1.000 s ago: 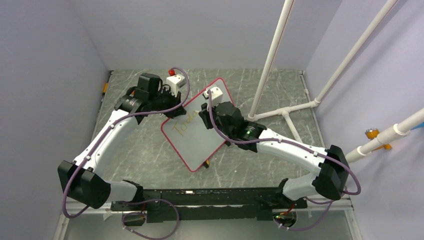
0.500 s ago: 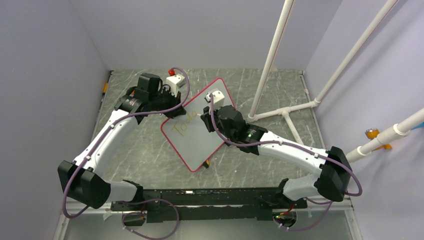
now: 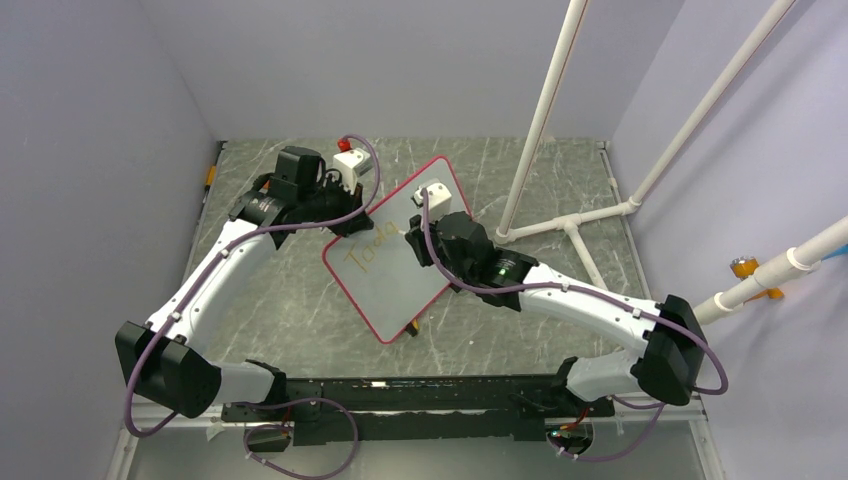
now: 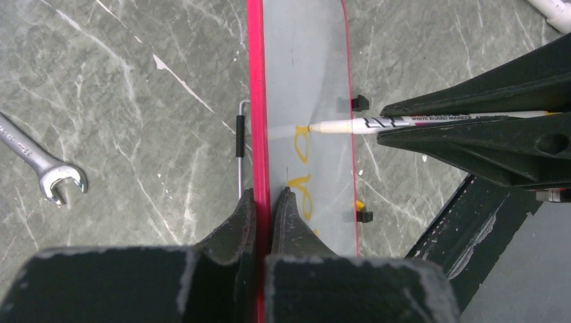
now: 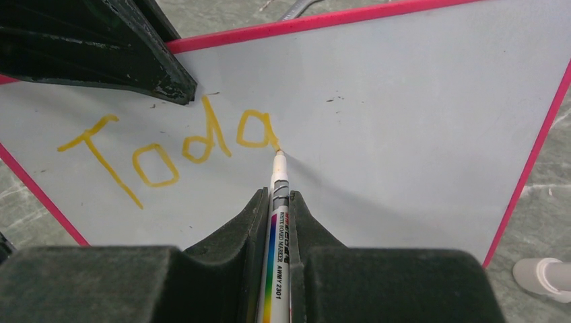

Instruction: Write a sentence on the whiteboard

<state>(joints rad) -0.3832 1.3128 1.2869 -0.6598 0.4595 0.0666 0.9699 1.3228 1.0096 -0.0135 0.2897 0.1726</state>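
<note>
The left gripper [image 4: 264, 200] is clamped on the red frame of the whiteboard [image 3: 390, 270], which sits mid-surface [image 3: 290, 300]. The right gripper [image 5: 275, 200] pinches a whiteboard marker [image 5: 278, 176], its tip touching the orange sentence [image 5: 200, 145], which reads "Toda".

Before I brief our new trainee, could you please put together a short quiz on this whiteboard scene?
1. True or false: the left gripper is shut on the whiteboard's red edge.
2. What does the right gripper hold? A) a cloth B) a marker C) nothing
3. Fill in: the sentence so far reads "____".

Key: 1 true; 2 B; 3 Toda.
</note>
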